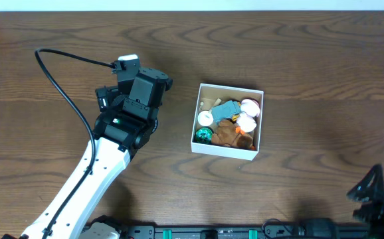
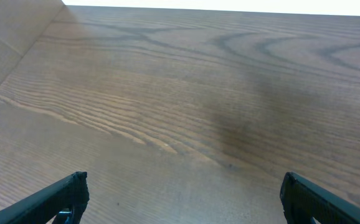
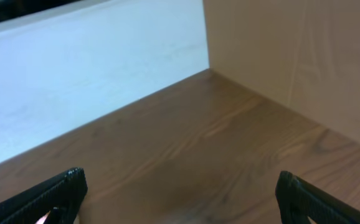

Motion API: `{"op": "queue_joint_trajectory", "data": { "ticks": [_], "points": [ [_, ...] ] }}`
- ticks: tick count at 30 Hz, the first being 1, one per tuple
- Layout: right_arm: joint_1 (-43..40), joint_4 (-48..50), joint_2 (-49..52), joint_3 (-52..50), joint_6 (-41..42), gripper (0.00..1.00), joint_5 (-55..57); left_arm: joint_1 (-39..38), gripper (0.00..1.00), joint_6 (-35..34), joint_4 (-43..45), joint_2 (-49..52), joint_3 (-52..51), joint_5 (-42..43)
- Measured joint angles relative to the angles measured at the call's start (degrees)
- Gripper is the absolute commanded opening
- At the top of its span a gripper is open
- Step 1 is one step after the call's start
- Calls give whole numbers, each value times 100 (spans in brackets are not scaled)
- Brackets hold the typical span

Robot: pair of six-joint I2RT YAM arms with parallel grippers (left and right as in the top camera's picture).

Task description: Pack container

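The container (image 1: 224, 151) sits on the table (image 1: 298, 53) with toys (image 1: 230, 126) heaped inside, so packing looks nearly done. The left gripper (image 2: 183, 186) hovers at its 10 o'clock and the right gripper (image 3: 180, 183) at 4 o'clock, both jaws released and empty.

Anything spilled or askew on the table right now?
Nothing much. The toys sit piled inside the container, none spilled outside. The container is turned slightly against the edges of the table. The left pincer and right pincer are open, empty.
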Motion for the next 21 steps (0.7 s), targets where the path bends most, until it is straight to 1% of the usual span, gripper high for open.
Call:
{"op": "queue_joint_trajectory", "data": {
  "ticks": [4, 6, 9, 13, 18, 21],
  "points": [
    [0, 4, -555, -363, 0, 99, -367, 0, 98, 0, 0, 0, 0, 0],
    [0, 175, -778, -697, 0, 99, -516, 0, 98, 0, 0, 0, 0, 0],
    [-2, 592, -837, -1235, -2, 99, -702, 0, 98, 0, 2, 0, 0, 0],
    [-2, 1746, -828, -2186, -96, 99, -1056, 0, 98, 0, 2, 0, 0, 0],
    [-2, 3576, -809, -3460, -369, 99, -1620, 0, 98, 0, 0, 0, 0, 0],
    [-4, 4452, -807, -4122, -442, 99, -1829, 0, 98, 0, 2, 0, 0, -2]
  ]
}}
